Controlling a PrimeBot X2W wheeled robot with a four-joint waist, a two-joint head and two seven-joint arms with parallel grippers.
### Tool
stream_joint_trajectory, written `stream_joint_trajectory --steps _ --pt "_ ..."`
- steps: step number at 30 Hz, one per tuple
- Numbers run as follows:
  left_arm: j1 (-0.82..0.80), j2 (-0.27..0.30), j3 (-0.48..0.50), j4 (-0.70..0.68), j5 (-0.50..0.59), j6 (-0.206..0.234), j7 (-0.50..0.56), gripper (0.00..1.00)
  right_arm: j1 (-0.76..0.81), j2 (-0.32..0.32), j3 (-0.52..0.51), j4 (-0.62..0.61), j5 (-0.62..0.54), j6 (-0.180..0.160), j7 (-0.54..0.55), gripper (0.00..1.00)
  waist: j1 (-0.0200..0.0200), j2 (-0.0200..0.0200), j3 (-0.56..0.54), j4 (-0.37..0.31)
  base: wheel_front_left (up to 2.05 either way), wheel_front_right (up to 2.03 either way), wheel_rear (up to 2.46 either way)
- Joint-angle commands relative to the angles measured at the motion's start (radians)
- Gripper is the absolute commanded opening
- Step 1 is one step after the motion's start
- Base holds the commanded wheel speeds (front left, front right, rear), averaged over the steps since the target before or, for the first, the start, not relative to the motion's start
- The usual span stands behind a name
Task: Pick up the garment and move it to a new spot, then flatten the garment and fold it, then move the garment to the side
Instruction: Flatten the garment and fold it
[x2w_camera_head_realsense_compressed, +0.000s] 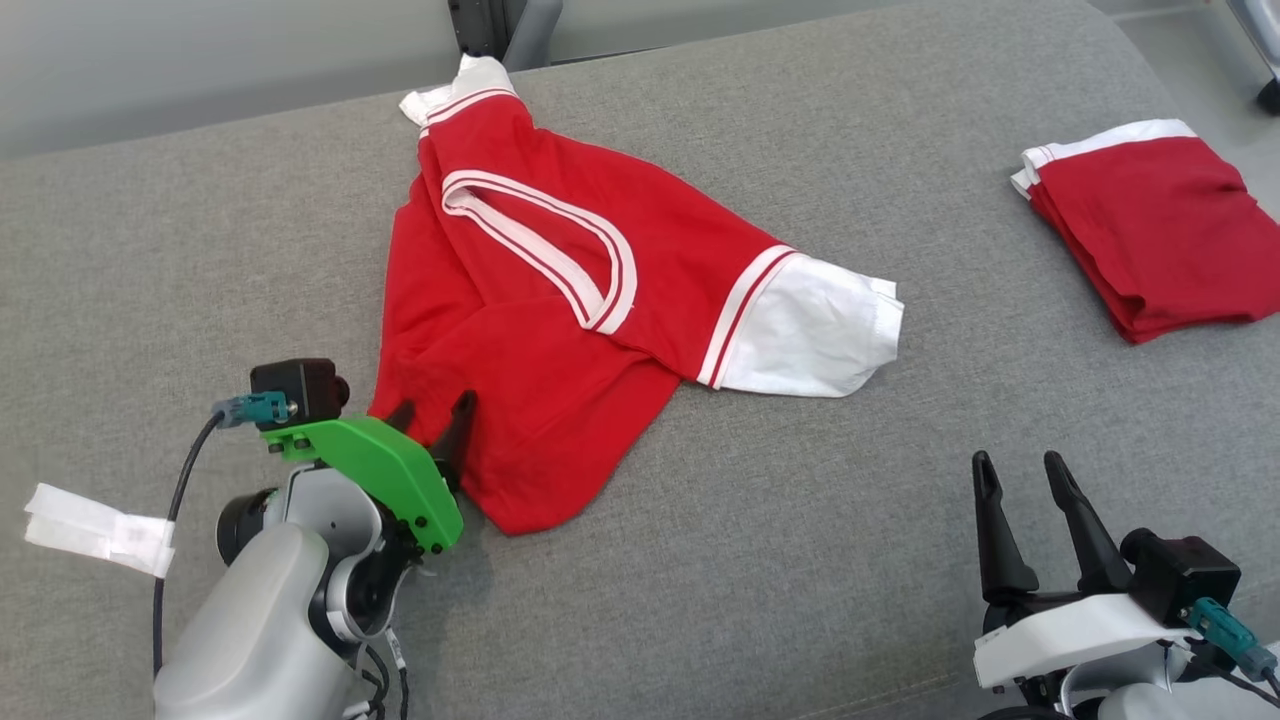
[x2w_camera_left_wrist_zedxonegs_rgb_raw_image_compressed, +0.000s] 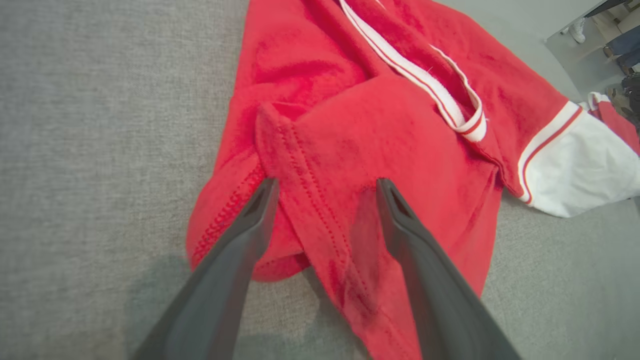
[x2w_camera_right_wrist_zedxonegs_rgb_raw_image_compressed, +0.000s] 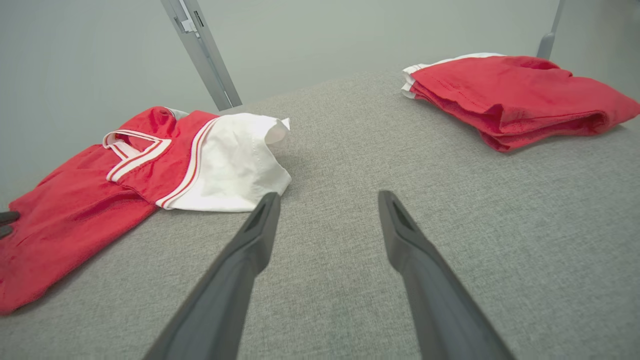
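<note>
1. The red garment, trimmed in white at the collar and sleeves, lies crumpled and unfolded near the middle of the grey fabric worktop. One white sleeve end points toward the robot's right.
2. The left pincer is at the garment's near-left hem corner. Its two dark fingers are spread wide apart on either side of a raised fold of stitched hem, and no cloth is pinched between them. Whether the tips touch the cloth cannot be told.
3. The right pincer hovers over bare worktop at the near right, fingers apart and empty, well apart from the garment.
4. A folded red garment rests at the far right.
5. A white tape strip lies beside the left arm.
</note>
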Motion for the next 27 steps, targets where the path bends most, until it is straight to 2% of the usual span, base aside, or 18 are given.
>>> stream_joint_trajectory --steps 1,9,17,20,27 --pt "0.025 0.0 0.008 0.001 -0.023 0.006 0.009 1.0 0.014 -0.002 0.002 -0.001 -0.003 -0.002 0.0 1.0 0.0 0.0 -0.004 -0.004 0.0 0.0 0.0" --pt "0.095 0.016 0.027 -0.036 -0.051 0.015 -0.001 1.0 0.029 -0.002 0.005 0.005 0.003 -0.002 0.0 1.0 0.0 0.0 -0.02 -0.016 0.0 0.0 0.0" --pt "0.253 -0.01 0.056 -0.191 -0.153 0.026 0.008 1.0 0.05 -0.002 -0.006 0.0 -0.011 -0.002 0.0 1.0 0.0 0.0 -0.032 -0.007 0.0 0.0 0.0" --pt "0.274 -0.017 0.055 -0.202 -0.164 0.039 0.014 1.0 0.043 -0.002 0.0 0.0 -0.015 -0.002 0.0 1.0 0.0 0.0 -0.03 -0.002 0.0 0.0 0.0" --pt "0.274 -0.025 0.062 -0.184 -0.177 0.038 0.01 1.0 0.03 -0.002 0.002 -0.006 -0.022 -0.002 0.0 1.0 0.0 0.0 -0.021 0.001 0.0 0.0 0.0"
